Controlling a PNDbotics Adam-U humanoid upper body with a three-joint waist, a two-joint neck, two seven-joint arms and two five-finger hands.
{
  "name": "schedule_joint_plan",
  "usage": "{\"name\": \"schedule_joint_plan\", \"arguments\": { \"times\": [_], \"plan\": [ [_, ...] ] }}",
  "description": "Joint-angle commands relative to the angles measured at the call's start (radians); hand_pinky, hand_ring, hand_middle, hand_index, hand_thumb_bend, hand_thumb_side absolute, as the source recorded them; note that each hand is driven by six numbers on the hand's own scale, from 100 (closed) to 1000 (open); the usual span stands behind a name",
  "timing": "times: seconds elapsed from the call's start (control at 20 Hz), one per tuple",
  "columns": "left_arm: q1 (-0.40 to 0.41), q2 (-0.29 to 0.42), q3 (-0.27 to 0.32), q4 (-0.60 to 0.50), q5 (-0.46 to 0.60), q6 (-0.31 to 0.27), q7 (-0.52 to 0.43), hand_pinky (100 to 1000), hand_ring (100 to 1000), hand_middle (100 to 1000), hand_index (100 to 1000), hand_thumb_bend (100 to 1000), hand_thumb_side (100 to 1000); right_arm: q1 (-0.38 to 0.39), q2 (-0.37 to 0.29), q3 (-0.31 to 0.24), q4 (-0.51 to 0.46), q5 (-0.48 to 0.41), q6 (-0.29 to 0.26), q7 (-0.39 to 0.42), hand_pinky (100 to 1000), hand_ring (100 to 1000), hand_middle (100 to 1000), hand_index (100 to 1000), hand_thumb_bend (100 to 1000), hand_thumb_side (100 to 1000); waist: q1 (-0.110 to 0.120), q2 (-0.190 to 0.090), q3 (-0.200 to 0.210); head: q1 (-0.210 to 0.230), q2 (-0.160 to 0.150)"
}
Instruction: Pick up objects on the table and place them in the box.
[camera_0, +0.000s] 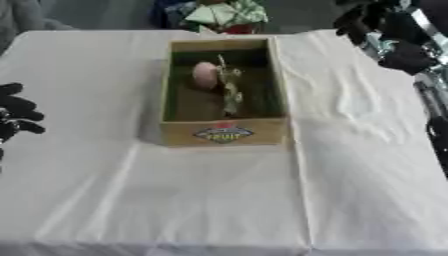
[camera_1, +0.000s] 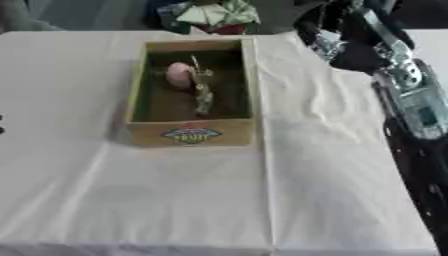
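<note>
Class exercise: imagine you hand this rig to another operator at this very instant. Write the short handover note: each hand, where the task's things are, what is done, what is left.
Left hand: at the table's left edge, fingers relaxed, holding nothing.
Right hand: raised over the table's far right corner, beside the box; whether its fingers are open or curled cannot be told, and nothing shows in it.
Box: on the white tablecloth, centre-far, open top.
Inside the box: a pink rounded object towards the back and a pale green elongated thing alongside it.
Done: both those items are in the box.
Left: no loose object shows on the cloth; check off-view areas before closing the job.
</note>
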Motion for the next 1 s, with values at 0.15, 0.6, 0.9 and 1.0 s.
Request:
{"name": "schedule_joint_plan", "arguments": {
  "times": [0.15, 0.6, 0.9, 1.0],
  "plan": [
    [0.001, 0.001, 0.011, -0.007, 0.004, -0.005, 0.017, 516, 562, 537, 763, 185, 867, 0.099, 0.012, -0.057, -0.105, -0.007, 0.041, -0.018, 614, 641, 748, 770, 248, 399, 0.006, -0.005, -0.003, 0.011, -0.004],
    [0.006, -0.013, 0.004, 0.005, 0.018, -0.009, 0.035, 506, 551, 527, 754, 179, 869, 0.211, 0.083, -0.068, -0.133, 0.041, 0.069, -0.007, 597, 604, 716, 749, 226, 411, 0.019, -0.005, -0.015, 0.009, -0.008],
    [0.012, -0.016, 0.003, 0.008, 0.021, -0.011, 0.037, 505, 549, 526, 753, 177, 869, 0.245, 0.113, -0.063, -0.136, 0.062, 0.075, 0.022, 597, 602, 714, 743, 214, 389, 0.025, -0.013, -0.02, 0.01, -0.006],
    [0.013, -0.017, 0.002, 0.008, 0.022, -0.011, 0.036, 505, 549, 525, 752, 178, 869, 0.248, 0.121, -0.062, -0.137, 0.063, 0.076, 0.031, 597, 602, 714, 743, 213, 386, 0.026, -0.015, -0.024, 0.006, -0.003]
  ]
}}
